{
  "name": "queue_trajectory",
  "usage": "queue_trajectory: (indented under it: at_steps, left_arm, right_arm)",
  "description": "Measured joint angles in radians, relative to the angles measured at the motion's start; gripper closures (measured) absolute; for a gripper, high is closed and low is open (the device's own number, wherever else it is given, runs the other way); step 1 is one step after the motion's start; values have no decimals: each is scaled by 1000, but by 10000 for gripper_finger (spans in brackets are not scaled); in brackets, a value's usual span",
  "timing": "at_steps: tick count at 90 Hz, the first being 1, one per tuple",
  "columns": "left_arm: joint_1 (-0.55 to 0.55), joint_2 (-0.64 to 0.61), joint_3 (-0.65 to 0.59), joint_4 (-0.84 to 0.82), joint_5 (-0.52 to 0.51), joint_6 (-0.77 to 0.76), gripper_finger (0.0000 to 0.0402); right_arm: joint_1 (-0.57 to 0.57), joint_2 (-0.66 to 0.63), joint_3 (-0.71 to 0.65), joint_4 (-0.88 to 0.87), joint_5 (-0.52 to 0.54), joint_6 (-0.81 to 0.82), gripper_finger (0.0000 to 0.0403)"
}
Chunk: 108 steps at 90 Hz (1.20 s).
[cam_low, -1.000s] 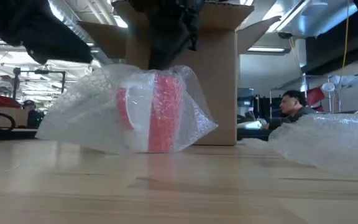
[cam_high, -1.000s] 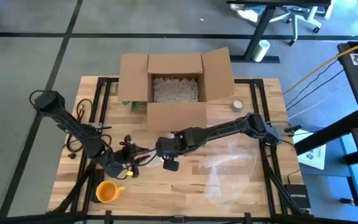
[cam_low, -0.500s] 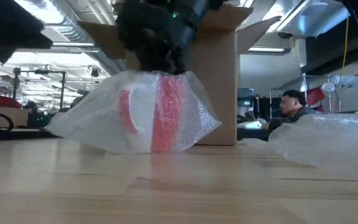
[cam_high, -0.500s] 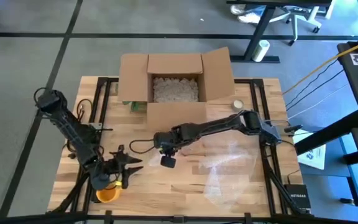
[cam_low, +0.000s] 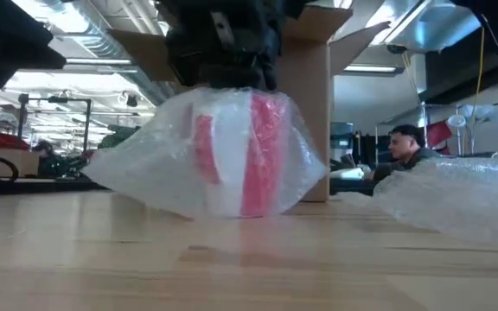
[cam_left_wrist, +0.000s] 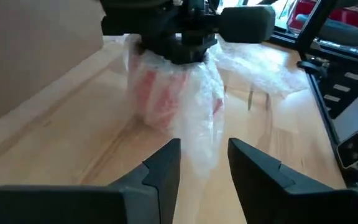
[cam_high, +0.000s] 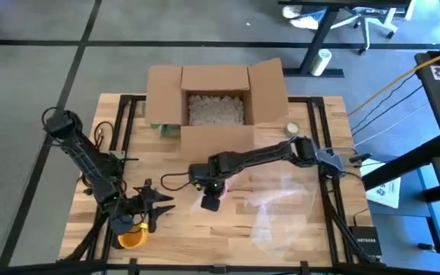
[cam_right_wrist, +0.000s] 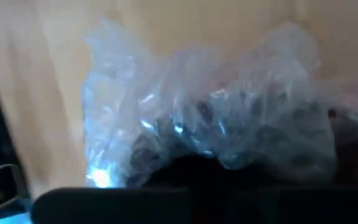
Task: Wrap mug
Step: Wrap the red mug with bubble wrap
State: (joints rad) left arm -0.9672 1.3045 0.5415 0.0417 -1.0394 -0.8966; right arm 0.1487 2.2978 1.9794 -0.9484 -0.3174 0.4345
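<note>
Bubble wrap (cam_low: 188, 164) shrouds the red mug (cam_low: 258, 155) standing mid-desk (cam_high: 281, 229) before the cardboard box (cam_high: 216, 103). The right gripper (cam_high: 205, 186) presses down on top of it, its jaws buried in plastic, so their state cannot be told. The left gripper (cam_left_wrist: 204, 165), jaws spread, hangs near the orange mug (cam_high: 132, 237).

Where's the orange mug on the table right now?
In the high view the orange mug sits at the table's near-left corner, just below the left tool, well away from the cardboard box.
</note>
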Motion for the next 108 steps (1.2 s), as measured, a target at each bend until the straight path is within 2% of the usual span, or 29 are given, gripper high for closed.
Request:
queue_trajectory:
  at_steps: [19, 33, 48, 61, 71, 92, 108]
  left_arm:
    - [26, 14, -10, -5, 124, -59, 284]
    - [49, 66, -18, -10, 144, -101, 284]
    - [78, 104, -18, 0, 122, -89, 284]
    - [88, 105, -19, 16, 23, -34, 284]
    - [111, 105, -19, 65, 9, 35, 284]
    - [176, 105, -19, 217, 21, 216, 284]
    - [237, 105, -19, 296, 109, 318, 284]
  right_arm:
    - [4, 0, 6, 140, 51, 175, 403]
    - [9, 0, 6, 256, 75, 243, 403]
    - [16, 0, 9, 271, 90, 269, 403]
    - [23, -1, 9, 267, 90, 270, 403]
    - [28, -2, 9, 267, 91, 269, 403]
    - [28, -3, 11, 268, 105, 268, 403]
    - [28, -4, 11, 267, 108, 268, 403]
